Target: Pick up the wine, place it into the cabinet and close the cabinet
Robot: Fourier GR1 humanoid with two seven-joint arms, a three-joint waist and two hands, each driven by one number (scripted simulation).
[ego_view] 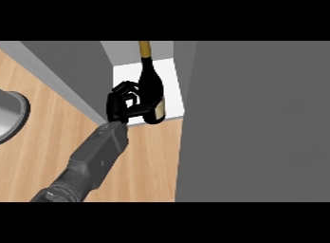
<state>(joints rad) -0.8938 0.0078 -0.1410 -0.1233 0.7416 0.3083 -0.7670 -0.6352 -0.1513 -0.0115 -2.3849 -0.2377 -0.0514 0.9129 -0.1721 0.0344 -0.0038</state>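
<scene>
So here's what I've got on the head view: only one arm shows. The grey forearm (91, 161) comes in from about 7 o'clock and runs up toward the middle. Since it enters on the left side of the view, I'm reading the black hand at its end as the left hand (122, 102). Its fingers are curled round the body of the dark glass wine bottle (151, 83), wrapping it from the bottle's 9 o'clock side, so it's gripping the wine. The bottle's gold foil neck (144, 50) points to 12 o'clock, and its pale label (159, 111) sits down near the base at the 6 o'clock end. The bottle is over the white floor of the grey cabinet (173, 76), with the base close to the front edge of that white patch. I can't tell from this angle whether it's actually touching the floor or just held over it. A big flat grey panel (266, 118) fills everything from 1 to 5 o'clock, right beside the white floor, and a slanted grey wall (69, 71) borders the opening on its 9 o'clock side. The light wooden counter (35, 156) takes up the 7 to 10 o'clock area, and a grey round rimmed vessel (12, 111), cut off by the edge at 9 o'clock, sits well apart from the hand. The right hand doesn't show anywhere.
</scene>
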